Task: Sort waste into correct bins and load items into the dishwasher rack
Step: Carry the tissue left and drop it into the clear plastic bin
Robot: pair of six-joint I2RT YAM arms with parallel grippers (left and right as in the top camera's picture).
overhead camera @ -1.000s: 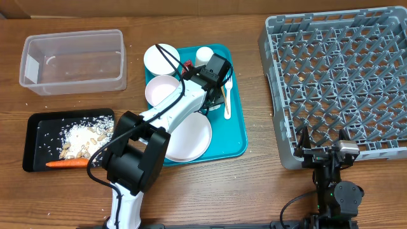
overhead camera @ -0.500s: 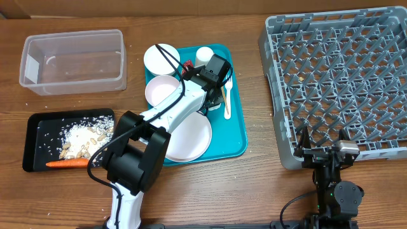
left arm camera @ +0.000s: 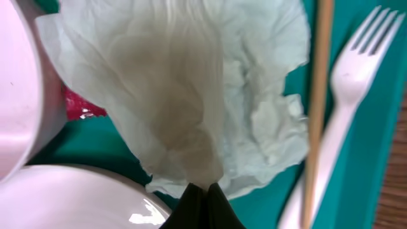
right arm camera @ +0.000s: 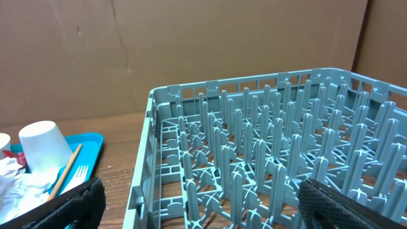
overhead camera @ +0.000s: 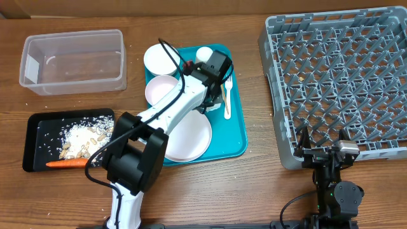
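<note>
In the left wrist view a crumpled white napkin (left arm camera: 191,95) lies on the teal tray (left arm camera: 375,191), and my left gripper (left arm camera: 202,194) is shut on its near edge. A white plastic fork (left arm camera: 346,95) and a wooden chopstick (left arm camera: 318,95) lie to its right. To its left are a pink bowl (left arm camera: 19,95) and a red wrapper (left arm camera: 79,109). Overhead, the left wrist (overhead camera: 215,65) hangs over the tray (overhead camera: 238,137), hiding its fingers. My right gripper (overhead camera: 323,145) stands open and holds nothing at the near edge of the grey dishwasher rack (overhead camera: 337,76).
The tray also holds a white bowl (overhead camera: 160,58), a pink bowl (overhead camera: 159,90), a large plate (overhead camera: 189,137) and a white cup (overhead camera: 204,55). A clear plastic bin (overhead camera: 73,60) stands at the back left. A black tray (overhead camera: 37,130) with rice and a carrot (overhead camera: 67,163) lies in front of it.
My left gripper has closed on the napkin, and its wrist has shifted slightly. The right arm has not moved.
</note>
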